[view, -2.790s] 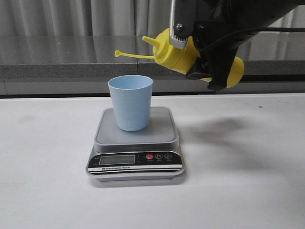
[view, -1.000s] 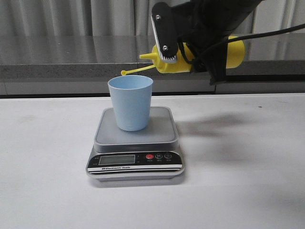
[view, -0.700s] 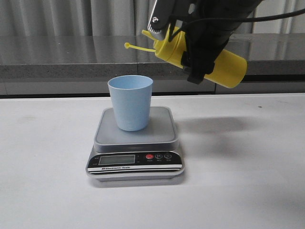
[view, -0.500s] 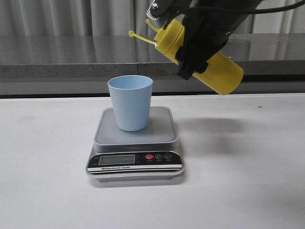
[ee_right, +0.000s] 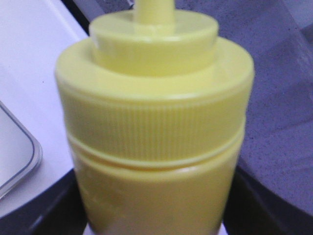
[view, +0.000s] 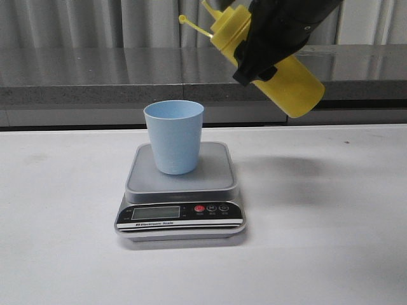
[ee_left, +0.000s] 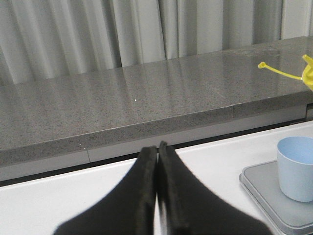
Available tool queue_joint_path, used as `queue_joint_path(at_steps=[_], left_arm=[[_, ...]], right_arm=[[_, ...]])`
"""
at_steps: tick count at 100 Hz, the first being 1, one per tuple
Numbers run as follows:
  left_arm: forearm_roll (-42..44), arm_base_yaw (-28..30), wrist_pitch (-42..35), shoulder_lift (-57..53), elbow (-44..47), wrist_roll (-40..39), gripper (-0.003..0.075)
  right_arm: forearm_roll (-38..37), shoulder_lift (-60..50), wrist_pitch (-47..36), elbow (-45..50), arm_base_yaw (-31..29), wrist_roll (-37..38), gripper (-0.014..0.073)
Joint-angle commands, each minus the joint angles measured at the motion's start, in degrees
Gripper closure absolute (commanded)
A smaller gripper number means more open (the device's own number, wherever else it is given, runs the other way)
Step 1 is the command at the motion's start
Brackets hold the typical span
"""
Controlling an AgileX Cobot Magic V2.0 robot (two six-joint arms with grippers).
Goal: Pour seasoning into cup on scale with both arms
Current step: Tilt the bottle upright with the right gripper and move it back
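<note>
My right gripper point(view: 261, 60) is shut on the yellow seasoning bottle point(view: 289, 82) and holds it high, to the right of and above the cup. The bottle is tilted with its nozzle up-left and its base down-right; its cap hangs out on the tether point(view: 191, 24). The bottle fills the right wrist view point(ee_right: 156, 122). The pale blue cup point(view: 174, 136) stands upright on the silver-grey scale point(view: 181, 190). In the left wrist view my left gripper point(ee_left: 157, 147) is shut and empty, well away from the cup point(ee_left: 296, 167) and scale point(ee_left: 266, 188).
A grey stone ledge point(view: 95, 82) runs along the back of the white table point(view: 318, 241), with pale curtains behind. The left arm is out of the front view.
The right gripper has swung the bottle from nozzle-level over the cup to nozzle-up, and lifted it higher. The cup and scale have not moved.
</note>
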Motion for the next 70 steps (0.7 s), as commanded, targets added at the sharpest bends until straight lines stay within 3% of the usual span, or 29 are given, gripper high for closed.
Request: queue_joint_path(at_steps=[1, 19, 31, 70], left_arm=[[0.0, 0.1, -4.7, 0.3, -1.5, -0.3, 0.0739], [0.0, 0.1, -4.7, 0.3, -1.5, -0.3, 0.0739], [0.0, 0.1, -4.7, 0.3, -1.5, -0.3, 0.0739], [0.0, 0.1, -4.7, 0.3, -1.5, -0.3, 0.0739]], right_arm=[[-1.0, -4.1, -2.1, -2.0, -1.0, 0.7, 0.0445], [9.4, -6.5, -8.3, -1.4, -4.1, 0.4, 0.0445], [16.5, -8.7, -17.2, 1.0, -7.4, -1.9, 0.0445], [41.4, -12.5, -48.5, 21.1, -17.7, -22.1, 0.0443]])
